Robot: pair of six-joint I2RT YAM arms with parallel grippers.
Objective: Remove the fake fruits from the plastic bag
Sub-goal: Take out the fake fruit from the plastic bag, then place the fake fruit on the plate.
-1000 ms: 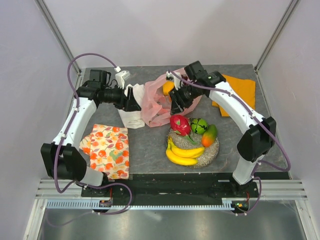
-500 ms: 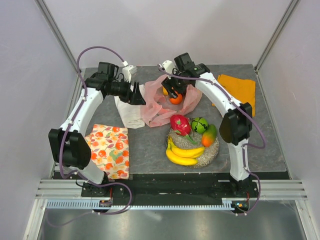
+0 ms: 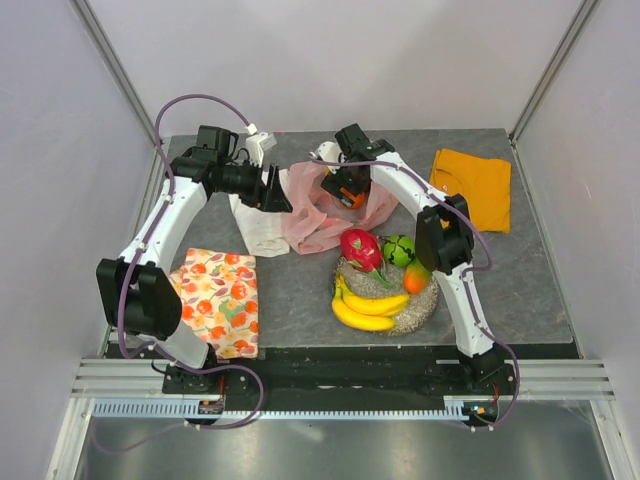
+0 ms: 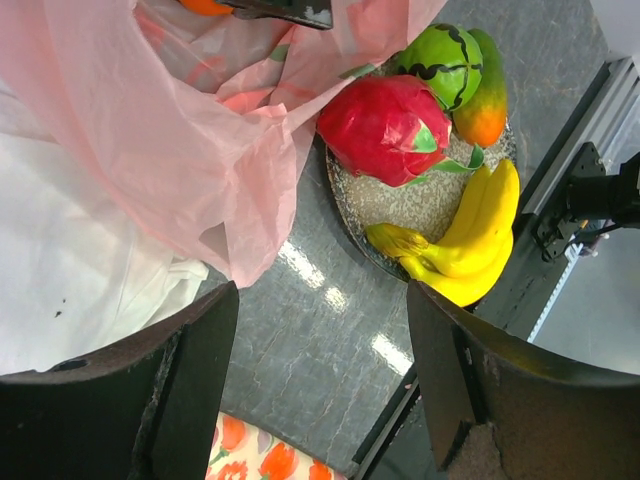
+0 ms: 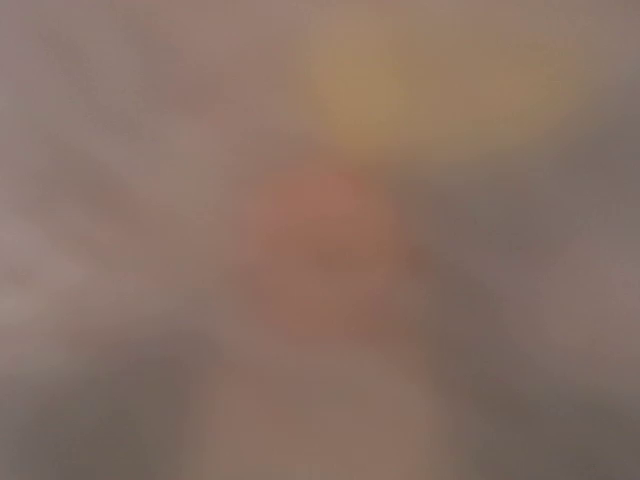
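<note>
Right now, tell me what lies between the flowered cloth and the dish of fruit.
Nothing: bare table between cloth and dish, per the top view.

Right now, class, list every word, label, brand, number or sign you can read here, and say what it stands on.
None: no readable text in any view.
The plastic bag and the patterned cloth carry only printed shapes, no letters.
The right wrist view is wholly blurred, so nothing can be read there.
</note>
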